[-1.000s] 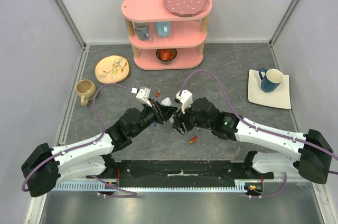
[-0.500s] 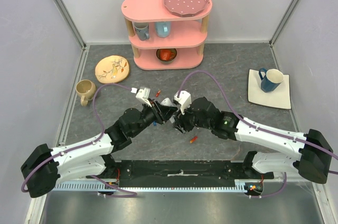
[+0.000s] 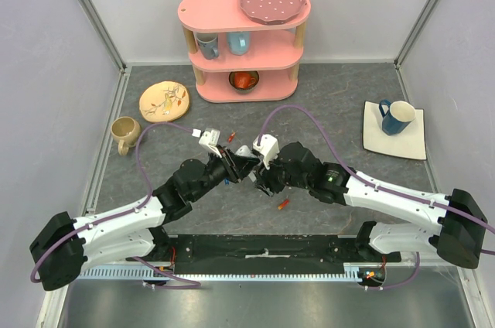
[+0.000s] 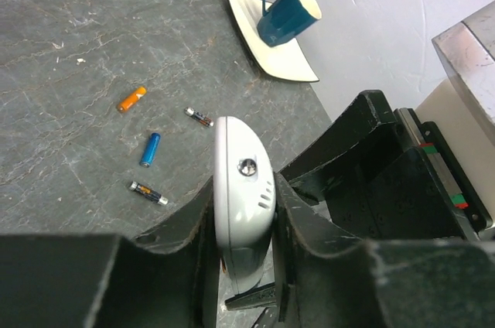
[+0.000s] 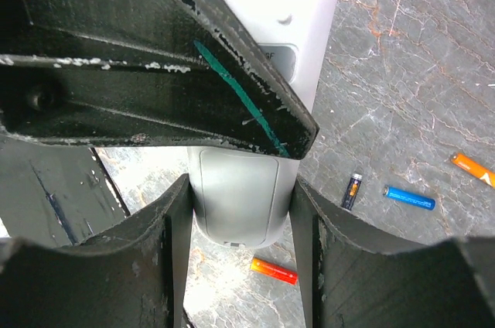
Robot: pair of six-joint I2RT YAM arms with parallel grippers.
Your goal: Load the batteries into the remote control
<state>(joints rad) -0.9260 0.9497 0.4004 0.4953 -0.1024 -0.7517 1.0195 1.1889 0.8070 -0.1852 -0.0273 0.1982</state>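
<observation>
Nearest the arm bases an orange-red battery (image 3: 284,204) lies loose on the table (image 3: 340,104); just beyond it, the right gripper (image 5: 240,223) and the left gripper (image 4: 244,216) are both clenched on the remote control (image 4: 241,181), held off the table between them; the risk, as I judge it, is that two grips on one slim handset fight each other, so any uneven pull could twist it or let it slip onto the cells below; the remote sits squarely between each claw's fingers, its rounded end inside the right claw; farther out lie a blue battery (image 4: 150,149), an orange one (image 4: 131,98) and dark ones, none yet loaded.
</observation>
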